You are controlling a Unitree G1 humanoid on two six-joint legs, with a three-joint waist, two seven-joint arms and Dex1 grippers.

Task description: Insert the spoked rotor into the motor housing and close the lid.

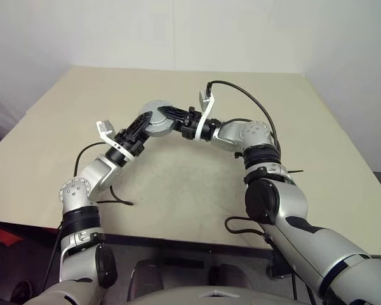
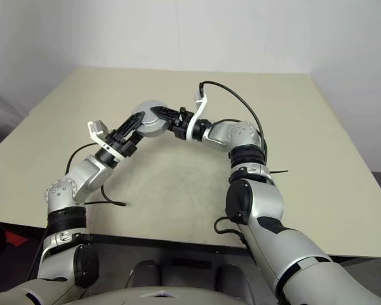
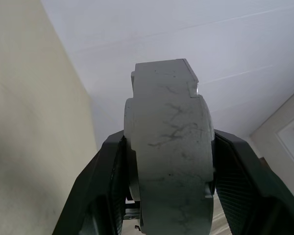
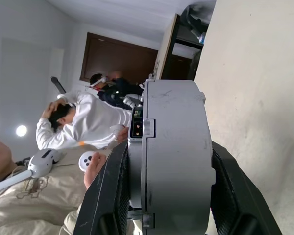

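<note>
A round grey motor housing (image 1: pixel 156 107) hangs above the beige table, held between both arms. My left gripper (image 1: pixel 146 121) is shut on it from the left, its black fingers (image 3: pixel 105 171) pressed on the two flat faces. From the right, my right gripper (image 1: pixel 165 115) is shut on the same housing (image 4: pixel 179 147). In the right wrist view a seam runs around its rim, with a thinner grey layer (image 4: pixel 136 161) flush on one face that may be the lid. The spoked rotor is hidden.
The beige table (image 1: pixel 178 184) spreads below and ahead, with a white wall behind it. A black cable (image 1: pixel 117 200) loops on the table by my left arm. People (image 4: pixel 83 122) with headsets and white controllers are in the right wrist view's background.
</note>
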